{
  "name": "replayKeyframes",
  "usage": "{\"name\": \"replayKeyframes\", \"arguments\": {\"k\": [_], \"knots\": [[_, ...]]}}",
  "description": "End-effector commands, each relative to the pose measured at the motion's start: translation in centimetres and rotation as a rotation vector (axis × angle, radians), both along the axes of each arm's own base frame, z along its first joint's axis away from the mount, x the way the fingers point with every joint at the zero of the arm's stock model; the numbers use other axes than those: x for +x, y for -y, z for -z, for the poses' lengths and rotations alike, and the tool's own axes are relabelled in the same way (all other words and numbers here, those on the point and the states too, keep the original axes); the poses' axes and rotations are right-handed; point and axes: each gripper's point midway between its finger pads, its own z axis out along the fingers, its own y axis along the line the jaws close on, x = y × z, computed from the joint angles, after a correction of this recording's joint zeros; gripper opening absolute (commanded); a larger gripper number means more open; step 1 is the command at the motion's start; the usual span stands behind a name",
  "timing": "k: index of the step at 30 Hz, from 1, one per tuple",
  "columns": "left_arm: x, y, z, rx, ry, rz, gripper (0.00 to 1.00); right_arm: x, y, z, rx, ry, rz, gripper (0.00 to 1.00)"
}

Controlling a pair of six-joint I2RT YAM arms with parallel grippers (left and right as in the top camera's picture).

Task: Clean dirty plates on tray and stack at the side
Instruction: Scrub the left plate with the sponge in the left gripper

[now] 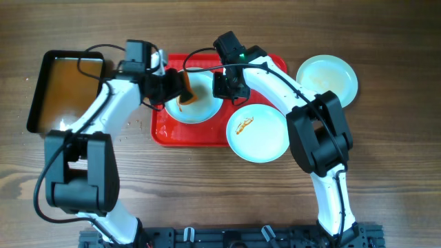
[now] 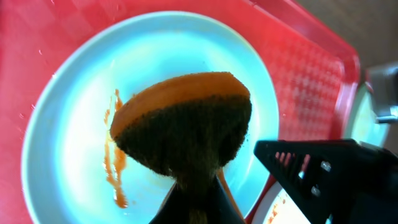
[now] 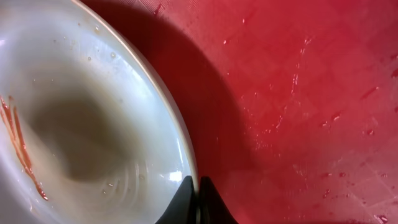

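Orange sponge hangs over a smeared plate on the red tray.

Left gripper is clamped tight on the sponge, whose dark scrubby side shows. A thin orange-brown sauce streak lies on the plate just beside the sponge. Right gripper has its fingers pinched together on that plate's rim, on the side away from the left gripper. Near the right arm, a second plate with a small smear sits partly over the tray's edge. A third plate lies on the wooden table. Out past the left gripper sits a black pan of brown liquid.
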Motion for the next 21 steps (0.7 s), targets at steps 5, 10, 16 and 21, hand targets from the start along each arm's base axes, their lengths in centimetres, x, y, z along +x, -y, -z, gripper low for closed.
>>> {"name": "replayKeyframes", "arguments": {"k": [5, 10, 16, 21], "knots": [[0.1, 2.4, 3.3, 0.028, -0.078, -0.081, 0.04, -0.1, -0.8, 0.3, -0.009, 0.000, 0.036, 0.04], [-0.8, -0.7, 7.9, 0.213, -0.161, -0.136, 0.04, -0.1, -0.8, 0.3, -0.012, -0.003, 0.036, 0.04], [-0.8, -8.9, 7.5, 0.731, -0.084, -0.069, 0.04, -0.1, -0.6, 0.4, -0.021, 0.001, 0.032, 0.04], [2.0, -10.0, 2.2, 0.814, 0.055, -0.112, 0.04, 0.0, 0.0, 0.5, -0.057, 0.010, 0.041, 0.04]]}}
